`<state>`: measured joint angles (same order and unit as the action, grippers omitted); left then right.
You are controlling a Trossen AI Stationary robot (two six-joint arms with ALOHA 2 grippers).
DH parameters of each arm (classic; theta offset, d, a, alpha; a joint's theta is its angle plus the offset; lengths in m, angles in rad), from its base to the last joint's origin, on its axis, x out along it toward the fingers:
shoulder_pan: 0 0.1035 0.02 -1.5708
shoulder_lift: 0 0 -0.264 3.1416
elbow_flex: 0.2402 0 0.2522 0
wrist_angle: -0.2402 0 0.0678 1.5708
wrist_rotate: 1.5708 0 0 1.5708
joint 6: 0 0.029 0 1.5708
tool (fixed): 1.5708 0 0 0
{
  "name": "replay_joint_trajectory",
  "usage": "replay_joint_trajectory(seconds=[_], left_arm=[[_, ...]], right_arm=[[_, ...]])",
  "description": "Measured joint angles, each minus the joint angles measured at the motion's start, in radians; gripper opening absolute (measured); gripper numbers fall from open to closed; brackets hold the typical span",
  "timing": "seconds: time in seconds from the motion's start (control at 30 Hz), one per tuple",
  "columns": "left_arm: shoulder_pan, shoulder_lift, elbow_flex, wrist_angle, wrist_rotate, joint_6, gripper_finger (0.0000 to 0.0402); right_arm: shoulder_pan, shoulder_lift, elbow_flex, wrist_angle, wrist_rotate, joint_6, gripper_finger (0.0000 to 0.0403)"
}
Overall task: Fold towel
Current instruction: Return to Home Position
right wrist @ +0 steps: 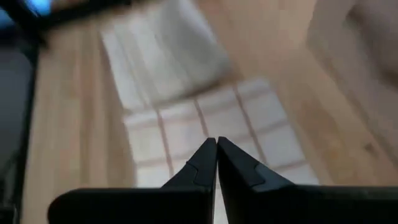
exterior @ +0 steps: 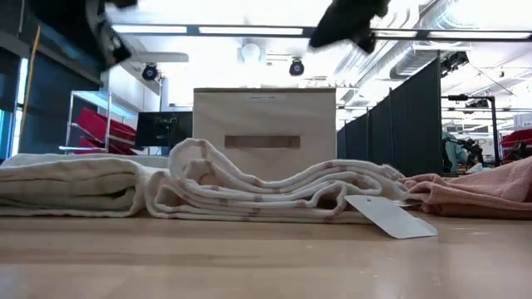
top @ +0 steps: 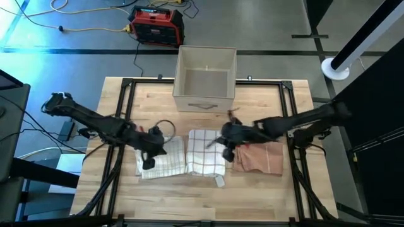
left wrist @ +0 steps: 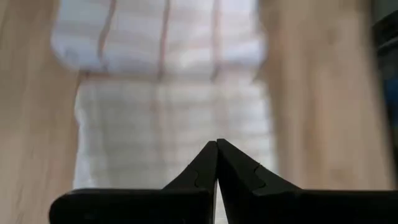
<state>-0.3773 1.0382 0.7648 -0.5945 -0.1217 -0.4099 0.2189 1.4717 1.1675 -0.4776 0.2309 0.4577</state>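
High view: checked towel (top: 203,162), long axis 12-to-6, lies 3 o'clock of my left jaws, 9 o'clock of my right jaws; both closed, empty.

Left gripper (left wrist: 217,144) is hanging over the table, its two dark fingers (left wrist: 199,171) pressing together at the tips, no gap showing. Taking the gripper's pointing direction as twelve o'clock: a pale checked towel (left wrist: 168,124) is lying under and just ahead of the tips. A white towel with reddish stripes (left wrist: 155,37) is lying beyond it at twelve o'clock, the two meeting edge to edge. Bare wooden table (left wrist: 37,124) is showing at three and nine o'clock. A dark shape (left wrist: 385,18), too blurred to identify, is showing near two o'clock.
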Motion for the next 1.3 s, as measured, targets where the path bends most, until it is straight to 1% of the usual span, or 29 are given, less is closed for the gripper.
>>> replay_joint_trajectory(seconds=[0.07, 0.13, 0.2, 0.27, 0.33, 0.4, 0.5, 0.53, 0.6, 0.7, 0.9, 0.97, 1.03, 1.1, 1.2, 1.23, 1.3], left_arm=[[-0.015, -0.078, -0.029, 0.099, -0.070, 0.004, 0.0000], [-0.018, -0.164, -0.086, 0.207, -0.113, 0.042, 0.0000], [-0.005, -0.248, -0.165, 0.304, -0.123, 0.089, 0.0000], [0.022, -0.320, -0.251, 0.367, -0.107, 0.123, 0.0000], [0.057, -0.386, -0.337, 0.383, -0.097, 0.130, 0.0000], [0.092, -0.445, -0.415, 0.375, -0.094, 0.106, 0.0000], [0.140, -0.523, -0.481, 0.373, -0.102, 0.096, 0.0000], [0.151, -0.546, -0.490, 0.373, -0.112, 0.084, 0.0000], [0.170, -0.580, -0.496, 0.372, -0.138, 0.074, 0.0000], [0.180, -0.613, -0.488, 0.375, -0.173, 0.100, 0.0000], [0.181, -0.626, -0.482, 0.367, -0.176, 0.106, 0.0000], [0.181, -0.627, -0.483, 0.351, -0.206, 0.102, 0.0000], [0.181, -0.627, -0.483, 0.363, -0.258, 0.115, 0.0000], [0.181, -0.627, -0.483, 0.400, -0.303, 0.193, 0.0000], [0.181, -0.638, -0.509, 0.512, -0.302, 0.322, 0.0000], [0.181, -0.643, -0.524, 0.555, -0.287, 0.346, 0.0000], [0.181, -0.657, -0.559, 0.630, -0.257, 0.367, 0.0000]], right_arm=[[0.039, -0.099, -0.080, 0.099, 0.079, 0.009, 0.0000], [0.072, -0.207, -0.190, 0.230, 0.102, 0.000, 0.0000], [0.097, -0.307, -0.327, 0.362, 0.100, -0.014, 0.0000], [0.111, -0.396, -0.475, 0.473, 0.098, -0.010, 0.0000], [0.114, -0.489, -0.615, 0.578, 0.100, -0.010, 0.0000], [0.115, -0.574, -0.734, 0.675, 0.105, 0.015, 0.0000], [0.107, -0.698, -0.857, 0.689, 0.157, 0.039, 0.0000], [0.104, -0.736, -0.882, 0.687, 0.170, 0.016, 0.0000], [0.102, -0.810, -0.914, 0.655, 0.181, -0.074, 0.0000], [0.102, -0.902, -0.935, 0.611, 0.181, -0.196, 0.0000], [0.102, -1.008, -0.937, 0.584, 0.163, -0.251, 0.0000], [0.101, -1.035, -0.937, 0.558, 0.185, -0.286, 0.0000], [0.101, -1.057, -0.937, 0.541, 0.210, -0.302, 0.0000], [0.101, -1.073, -0.937, 0.525, 0.241, -0.312, 0.0000], [0.101, -1.096, -0.937, 0.511, 0.255, -0.383, 0.0000], [0.102, -1.105, -0.937, 0.517, 0.236, -0.432, 0.0000], [0.103, -1.116, -0.935, 0.540, 0.149, -0.537, 0.0000]])
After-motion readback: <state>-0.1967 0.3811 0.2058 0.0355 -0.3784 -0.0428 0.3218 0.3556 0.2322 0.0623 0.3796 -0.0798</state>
